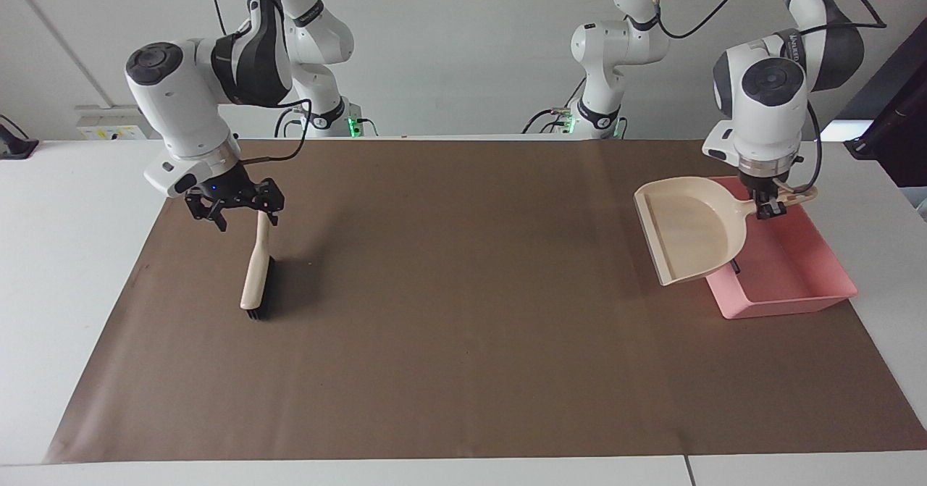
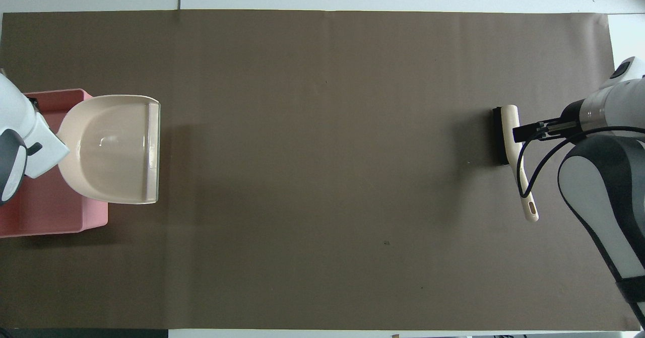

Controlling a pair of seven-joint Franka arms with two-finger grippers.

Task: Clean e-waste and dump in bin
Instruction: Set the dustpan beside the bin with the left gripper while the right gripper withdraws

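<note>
Left gripper (image 1: 769, 207) is clamped on the handle of the beige dustpan (image 1: 688, 229), holding it in the air with the pan mouth tipped down, over the edge of the pink bin (image 1: 789, 272) that faces mid-table and over the brown paper mat (image 1: 463, 341) just beside it. The bin sits at the left arm's end of the table; a sliver of something dark (image 1: 735, 265) peeks out inside it, under the pan's rim, too hidden to identify. Over at the right arm's end, the right gripper (image 1: 233, 211) hangs with its fingers spread apart, above the bristle end of the brush (image 1: 255, 276), not gripping it. The brush lies on the mat, bristles down.
</note>
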